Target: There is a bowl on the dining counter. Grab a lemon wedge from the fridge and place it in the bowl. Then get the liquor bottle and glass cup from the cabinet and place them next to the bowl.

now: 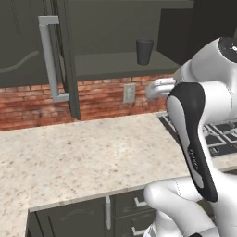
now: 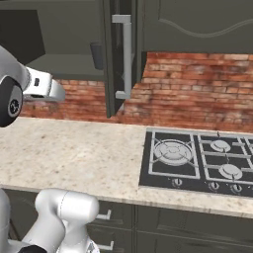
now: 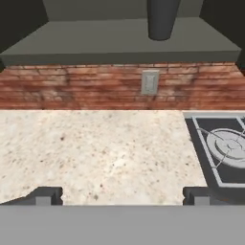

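1. Gripper [image 3: 122, 195]: two small dark fingertips [image 3: 45, 195] set wide apart, nothing between them; it hovers above the counter, facing the wall.
2. Counter [image 1: 83, 157]: speckled beige stone, matte, flat, w/ a straight front edge; dark drawer fronts w/ pale handles below.
3. Hob [image 2: 197, 163]: black gas cooktop set flush in the counter on the right; grey wire grates, round burners, a row of knobs along its front.
4. Wall [image 3: 86, 88]: red-brown brick, rough courses; one grey rectangular outlet plate [image 3: 150, 82].
5. Glass cup [image 1: 144, 51]: dark, smooth, tapered tumbler, narrower at base; upright on the open cabinet's grey shelf [image 1: 115, 65], above the outlet.
6. Cabinet door [image 1: 65, 60]: dark panel, swung open, edge-on, w/ a long grey bar handle [image 1: 50, 58].
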